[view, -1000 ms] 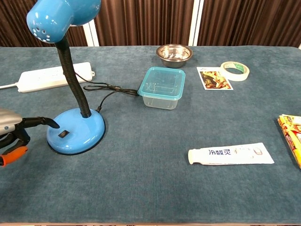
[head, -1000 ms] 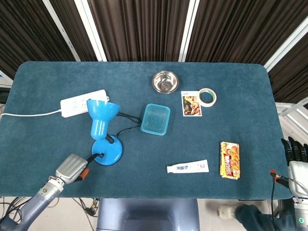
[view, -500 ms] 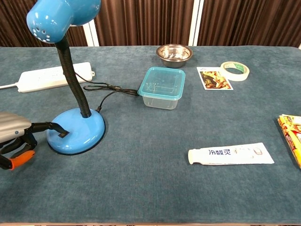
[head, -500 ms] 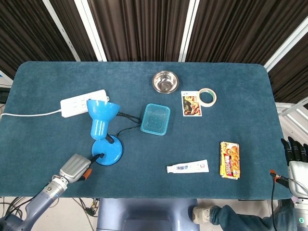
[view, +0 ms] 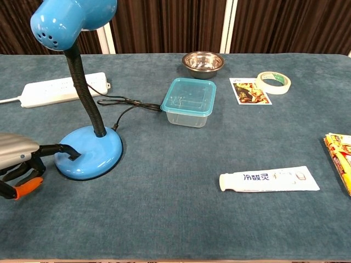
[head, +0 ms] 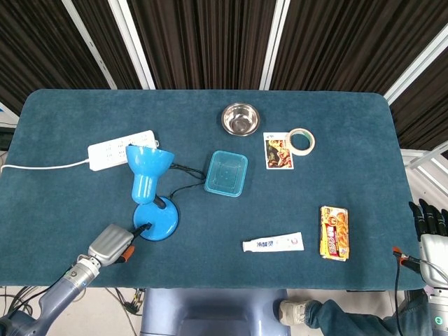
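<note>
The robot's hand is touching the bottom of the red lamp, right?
Not quite: the lamp is blue, not red. The chest view shows it plainly, with a fingertip of the left hand at the switch on its round blue base.

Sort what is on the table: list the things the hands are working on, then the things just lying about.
In hand:
left hand, a fingertip on the lamp's base
blue desk lamp

Lying about:
power strip
clear plastic container
steel bowl
picture card
tape roll
toothpaste tube
snack packet
right hand, idle off the table's edge
</note>
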You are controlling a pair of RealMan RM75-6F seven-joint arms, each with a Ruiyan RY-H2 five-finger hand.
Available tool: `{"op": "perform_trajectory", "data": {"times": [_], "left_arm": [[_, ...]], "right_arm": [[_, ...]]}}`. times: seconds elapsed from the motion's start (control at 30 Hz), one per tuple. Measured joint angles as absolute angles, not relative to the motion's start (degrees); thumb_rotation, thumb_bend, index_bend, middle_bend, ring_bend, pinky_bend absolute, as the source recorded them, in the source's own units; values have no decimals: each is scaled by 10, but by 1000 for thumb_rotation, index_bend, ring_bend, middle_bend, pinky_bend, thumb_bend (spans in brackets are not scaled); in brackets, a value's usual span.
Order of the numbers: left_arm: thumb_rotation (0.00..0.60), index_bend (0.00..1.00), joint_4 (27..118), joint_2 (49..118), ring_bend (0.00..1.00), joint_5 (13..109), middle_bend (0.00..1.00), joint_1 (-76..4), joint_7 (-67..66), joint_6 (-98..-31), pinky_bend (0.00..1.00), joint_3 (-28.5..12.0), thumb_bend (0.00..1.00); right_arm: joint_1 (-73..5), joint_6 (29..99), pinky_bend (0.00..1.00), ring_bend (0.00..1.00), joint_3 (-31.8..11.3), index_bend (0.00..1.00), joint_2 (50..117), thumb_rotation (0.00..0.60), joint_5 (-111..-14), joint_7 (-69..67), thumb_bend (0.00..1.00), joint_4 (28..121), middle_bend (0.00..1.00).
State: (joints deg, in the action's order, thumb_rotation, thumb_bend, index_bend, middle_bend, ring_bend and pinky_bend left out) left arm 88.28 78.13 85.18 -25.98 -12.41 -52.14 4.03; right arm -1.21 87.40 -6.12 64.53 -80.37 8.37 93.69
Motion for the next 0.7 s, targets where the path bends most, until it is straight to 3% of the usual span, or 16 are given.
{"op": "perform_trajectory", "data": {"times": [0.1,0.23,0.3,0.47,0.7], "left_arm": [[600,161,885,779,650,852,624,-258,-123,-534,774,36,534],[600,167,887,773,509,852,521,-248,-118,-578,635,23,405],[600,177,889,768,425,852,469,-238,-117,-613,553,14,313],[600,180,908,746,184,848,295,-192,-115,-717,305,2,192],[600,182,933,709,126,817,245,-121,-127,-838,248,-19,162]], "right_arm": [[-12,874,0,50,-61,28,645,600,-804,84,262,937,46],[-12,875,0,49,-61,28,646,600,-804,85,263,937,46],[-12,875,0,49,-61,28,646,600,-804,85,263,937,46],[-12,875,0,49,-60,28,646,600,-805,87,263,938,46],[-11,875,0,49,-59,28,646,600,-806,89,263,939,46]]}}
